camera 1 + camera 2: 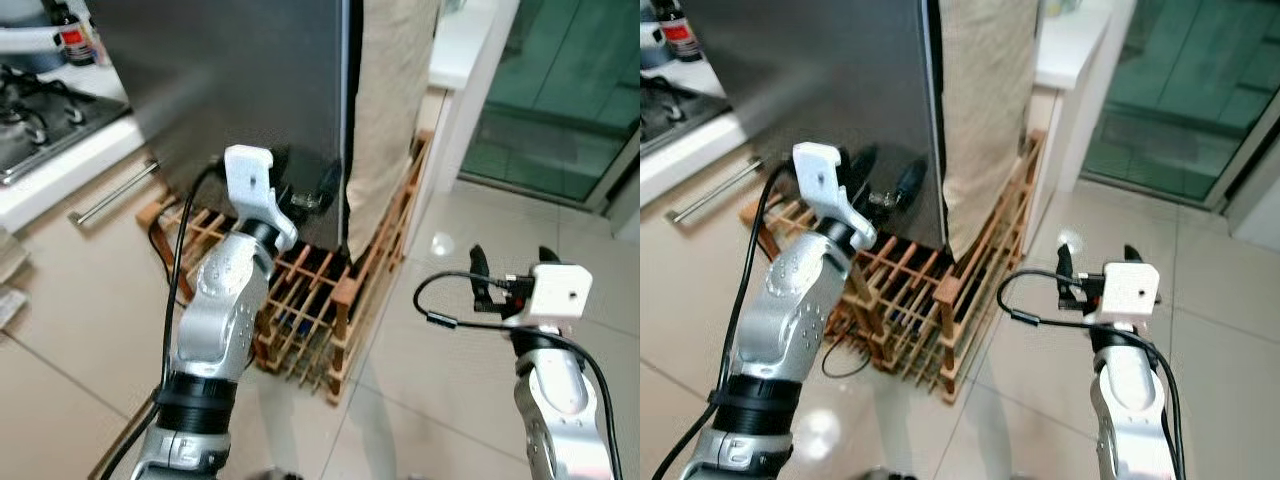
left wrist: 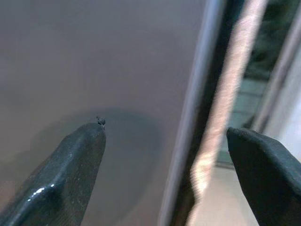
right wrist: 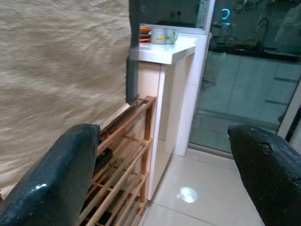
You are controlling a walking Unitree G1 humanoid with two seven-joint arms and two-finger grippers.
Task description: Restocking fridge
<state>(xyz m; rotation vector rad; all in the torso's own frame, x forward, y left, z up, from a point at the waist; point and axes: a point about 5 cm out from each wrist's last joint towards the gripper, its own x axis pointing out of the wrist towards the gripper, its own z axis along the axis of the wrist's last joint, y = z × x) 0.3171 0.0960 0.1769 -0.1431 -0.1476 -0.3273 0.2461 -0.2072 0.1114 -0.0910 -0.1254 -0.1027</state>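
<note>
Fridge door (image 1: 230, 90): grey, upright, standing on a wooden rack (image 1: 330, 300); beige cloth (image 1: 390, 110) hanging just beside its right edge. Left gripper (image 2: 164, 155): raised close against the door's lower edge, fingers spread wide, holding nothing; right gripper (image 3: 164, 155): over floor tiles (image 1: 450, 360), well apart from the fridge, likewise wide open and empty.

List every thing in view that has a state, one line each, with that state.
fridge door: shut, its edge against the cloth-covered side
left hand: open, raised close to the door's edge, holding nothing
right hand: open, held over the floor, holding nothing
wooden rack: standing on the floor under the fridge
drawer handle: drawer shut
mugs: upright on the white counter
</note>
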